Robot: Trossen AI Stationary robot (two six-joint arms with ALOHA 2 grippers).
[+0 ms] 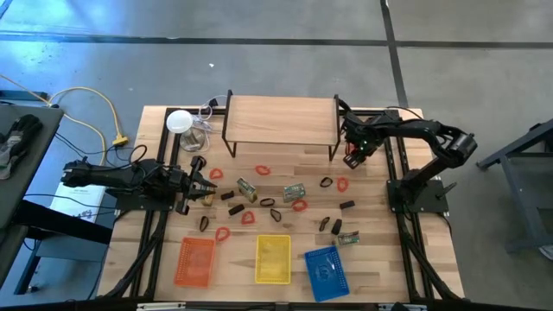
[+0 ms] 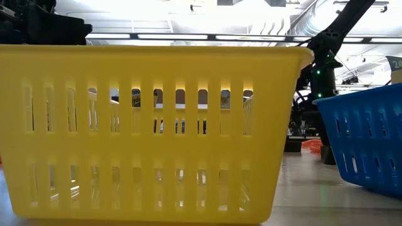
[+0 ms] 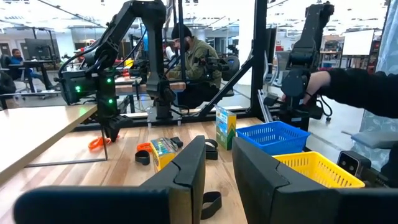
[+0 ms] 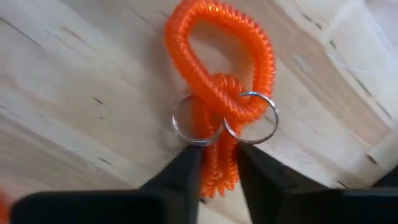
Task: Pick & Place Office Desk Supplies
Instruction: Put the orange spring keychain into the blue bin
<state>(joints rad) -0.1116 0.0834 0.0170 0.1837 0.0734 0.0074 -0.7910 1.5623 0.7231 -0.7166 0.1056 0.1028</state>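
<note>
An orange coiled loop (image 4: 217, 68) with two silver key rings (image 4: 249, 118) lies on the wooden table by the raised shelf's right leg (image 1: 333, 154). My right gripper (image 4: 217, 171) points down over it and is closing on the coil; the left wrist view shows it too (image 3: 111, 129). Red loops (image 1: 299, 205), small black pieces (image 1: 346, 205) and green-and-silver packets (image 1: 295, 191) are scattered across the middle of the table. My left gripper (image 1: 204, 186) waits level at the table's left, open and holding nothing (image 3: 217, 168). My right gripper is closing on the coil's tail end (image 4: 214, 165), just below the knot and the two rings, between its two fingers. The fingers come from above, pointing down. The loop lies flat on the table (image 4: 74, 124).
A wooden shelf (image 1: 281, 121) stands at the far middle, with a white disc (image 1: 179, 121) to its left. Orange (image 1: 195, 261), yellow (image 1: 273, 259) and blue (image 1: 324, 272) baskets line the near edge. A person's sleeve and hand (image 3: 348, 87) reach to another black arm beyond the table.
</note>
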